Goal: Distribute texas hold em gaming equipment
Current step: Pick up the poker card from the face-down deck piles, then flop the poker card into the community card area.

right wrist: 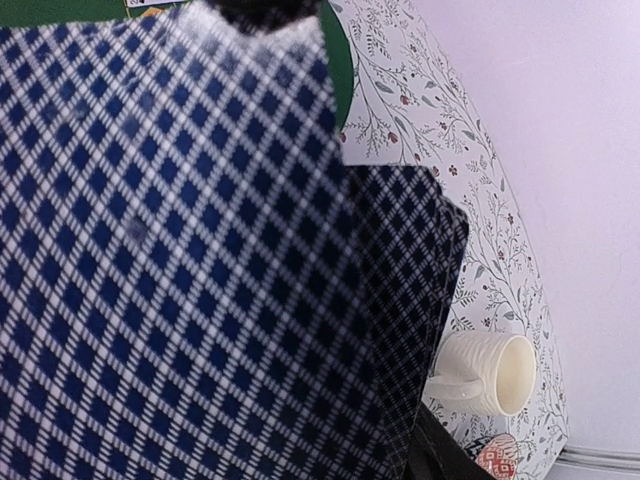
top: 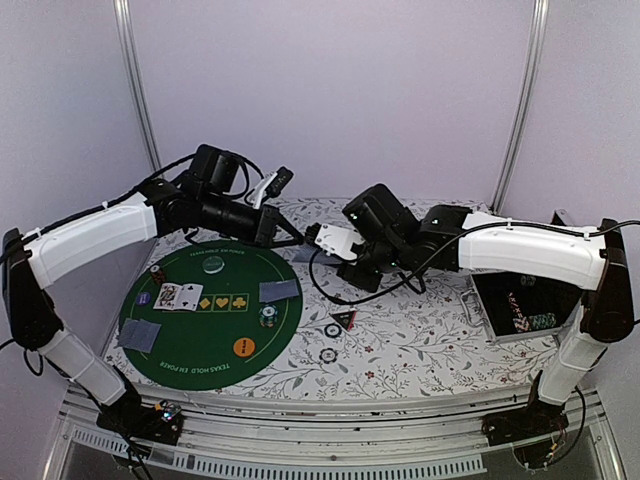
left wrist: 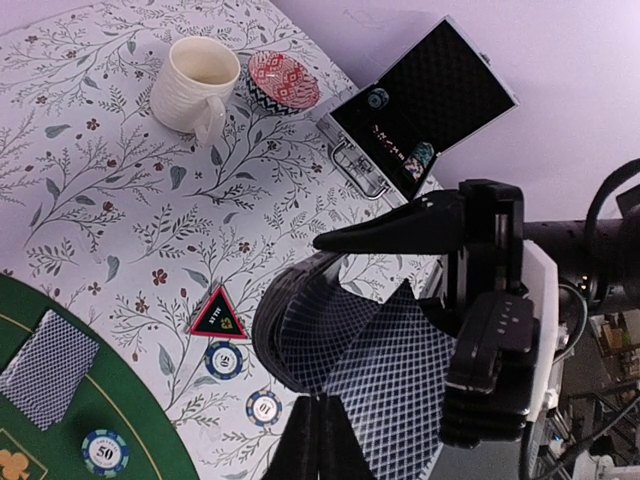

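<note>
From above, you see the whole game. The green mat [top: 200,340] lies on the left. On it are face-up cards [top: 178,296], two face-down cards [top: 280,290], the orange button [top: 244,347], the clear disc [top: 213,265] and a chip [top: 268,317]. Your two arms meet in the air over the far edge of the mat. From up there the fingers are too small to read.

Your left wrist camera shows more. It sees the cream mug [left wrist: 195,82] and the red dish [left wrist: 283,80] side by side on the flowered cloth [left wrist: 90,200]. The right arm hides them in the top view. It also looks into the open case [left wrist: 420,110]. The triangle marker [left wrist: 219,314] lies on the cloth just beside the mat, with two chips [left wrist: 223,358] near it.

Now the fingers. Your right gripper [top: 318,245] is partly open and holds the deck [left wrist: 300,335]. The deck is bent into a curve between its fingers.

Your left gripper [left wrist: 315,425] is pinched tight. Your right wrist camera shows it best. One card [right wrist: 160,250] fills most of that view, and dark fingertips [right wrist: 270,10] nip its top edge. The rest of the deck sits just behind it. The card and the deck hang in the air between your two grippers, above the cloth.
</note>
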